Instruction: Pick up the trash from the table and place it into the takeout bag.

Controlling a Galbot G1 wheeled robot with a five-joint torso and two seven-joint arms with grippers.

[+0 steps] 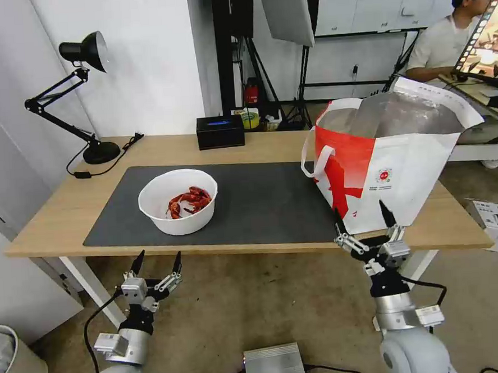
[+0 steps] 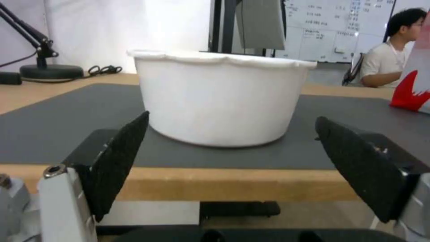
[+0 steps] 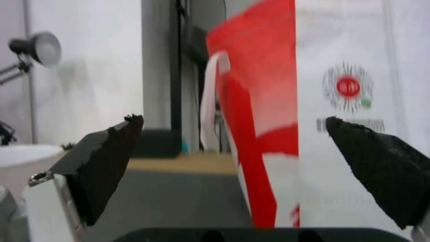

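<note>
L tool [image 1: 157, 262] released, fingers spread, hanging off the near bench edge just above bench level, lined up w/ the white bowl [image 1: 178, 201]. R tool [image 1: 362, 219] also released, at the near edge right in front of the takeout bag [image 1: 390, 155]. Neither grasps anything.

Bowl sits on the dark mat [image 1: 261, 200], L-centre of the bench [image 1: 65, 214], well apart from the bag. Nothing picked yet, by the look of it.

Risks (judgement):
- Bowl wall looks thin, rim wavy; a side pinch could buckle it and tip it.
- Bowl looks wide vs. the L tool's spread; a rim pinch may slip and spill shells onto the mat.
- L tool is just above the bench top, so going straight fwd would hit the bowl; needs lift first.
- Bag is soft-sided and stands near the bench's front edge; a nudge from the R tool could fold the mouth shut or shove it over.

Containers:
- Bowl: red crayfish shells [image 1: 189, 201] on the bottom, mostly empty otherwise.
- Bag: mouth open, foil lining visible; contents cannot tell.
- Black tissue box [image 1: 220, 131] at the back edge, not trash.
</note>
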